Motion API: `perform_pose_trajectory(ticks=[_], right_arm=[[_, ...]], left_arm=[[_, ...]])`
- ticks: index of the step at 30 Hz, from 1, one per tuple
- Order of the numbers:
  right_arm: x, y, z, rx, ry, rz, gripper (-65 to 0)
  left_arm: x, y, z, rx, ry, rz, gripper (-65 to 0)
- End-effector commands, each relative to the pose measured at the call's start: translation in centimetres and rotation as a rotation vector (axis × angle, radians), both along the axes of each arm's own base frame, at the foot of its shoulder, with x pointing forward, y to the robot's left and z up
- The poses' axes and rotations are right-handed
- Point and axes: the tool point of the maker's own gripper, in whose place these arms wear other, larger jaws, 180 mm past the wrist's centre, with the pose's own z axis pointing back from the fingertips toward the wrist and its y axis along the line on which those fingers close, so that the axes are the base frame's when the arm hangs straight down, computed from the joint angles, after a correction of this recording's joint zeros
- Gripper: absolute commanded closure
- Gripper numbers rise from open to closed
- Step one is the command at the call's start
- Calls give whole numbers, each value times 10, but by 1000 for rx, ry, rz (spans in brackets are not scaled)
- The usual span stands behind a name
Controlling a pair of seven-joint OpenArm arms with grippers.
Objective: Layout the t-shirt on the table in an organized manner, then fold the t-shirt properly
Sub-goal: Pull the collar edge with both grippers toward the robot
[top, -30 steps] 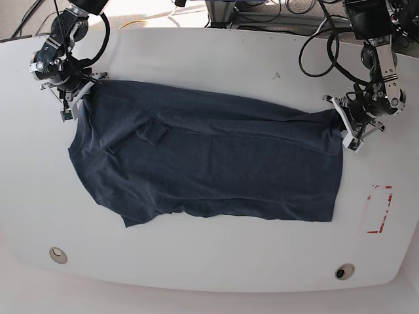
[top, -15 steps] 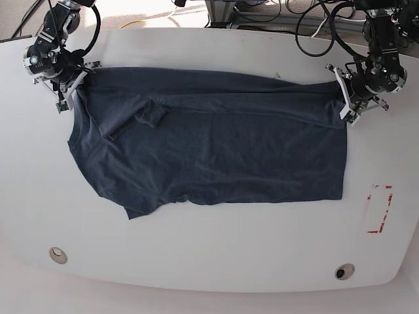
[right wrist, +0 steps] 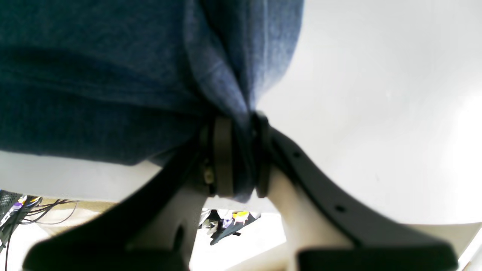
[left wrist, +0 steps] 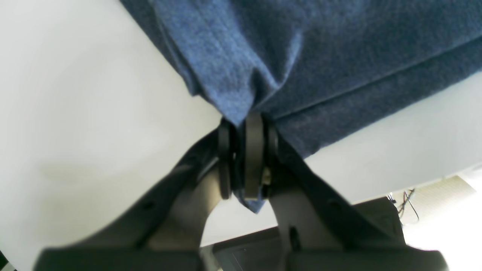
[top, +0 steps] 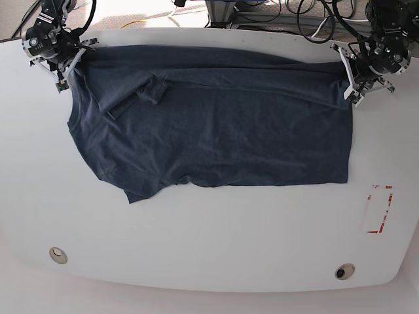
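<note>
we are in the laying-out step: the dark navy-blue soft cloth t-shirt [top: 216,124] lies spread across the far half of the large white smooth table [top: 209,242], its far edge drawn nearly taut between our two arms. our left end effector [top: 350,78] is clamped on the far corner of the cloth at the base view's right, and the left wrist view shows a pinch of fabric squeezed between the pads [left wrist: 253,158]. our right end effector [top: 67,60] is likewise clamped on the opposite far corner. a sleeve [top: 134,98] is doubled over onto the body, and the near edge is uneven. we judge the next move calls for letting both corners go gently, then opening that sleeve flat before any fold.
</note>
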Motion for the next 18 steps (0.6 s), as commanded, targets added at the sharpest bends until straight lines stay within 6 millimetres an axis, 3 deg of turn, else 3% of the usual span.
perform_pose_trajectory(ticks=[1, 16, 18], right_arm=[[-4, -14, 8, -57, 12, -1, -84], [-15, -14, 8, -66, 35, 7, -86], [-14, -13, 12, -73, 26, 14, -86]], left_arm=[[-4, 21, 8, 64, 1, 25, -3], [-27, 21, -1, 67, 60, 21, -7], [-30, 21, -2, 67, 68, 21, -31]])
